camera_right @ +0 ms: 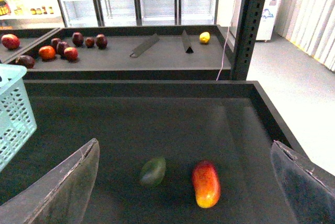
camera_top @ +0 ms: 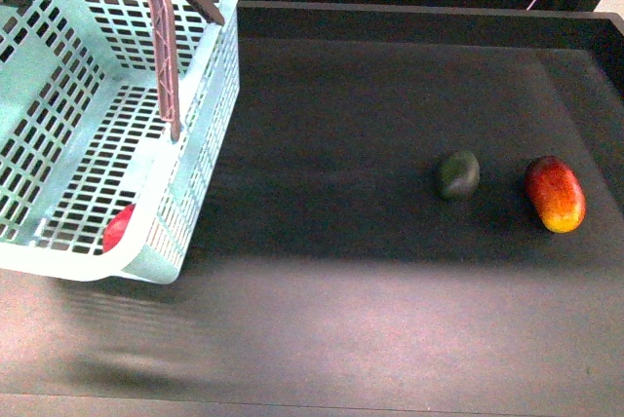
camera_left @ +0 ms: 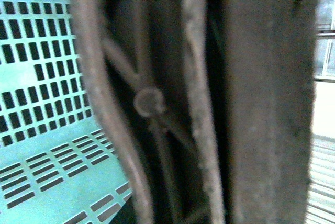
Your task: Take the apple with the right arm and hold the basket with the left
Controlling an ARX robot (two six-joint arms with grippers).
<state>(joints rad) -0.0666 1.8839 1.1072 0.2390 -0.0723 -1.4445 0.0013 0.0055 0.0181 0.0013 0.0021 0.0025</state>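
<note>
The mint-green basket hangs tilted over the table's left side, its brown handle arching across the top. A red apple lies inside it at the near corner, partly hidden by the slotted wall. In the left wrist view the handle fills the frame at very close range, with my left gripper shut on it; the fingers themselves do not show. My right gripper is open and empty, high above the table, its fingers spread wide. A corner of the basket shows far to one side of it.
A dark green oval fruit and an elongated red-orange-yellow fruit lie on the black table at the right. Both appear below the right gripper: the green fruit and the elongated fruit. A raised rim borders the table's back.
</note>
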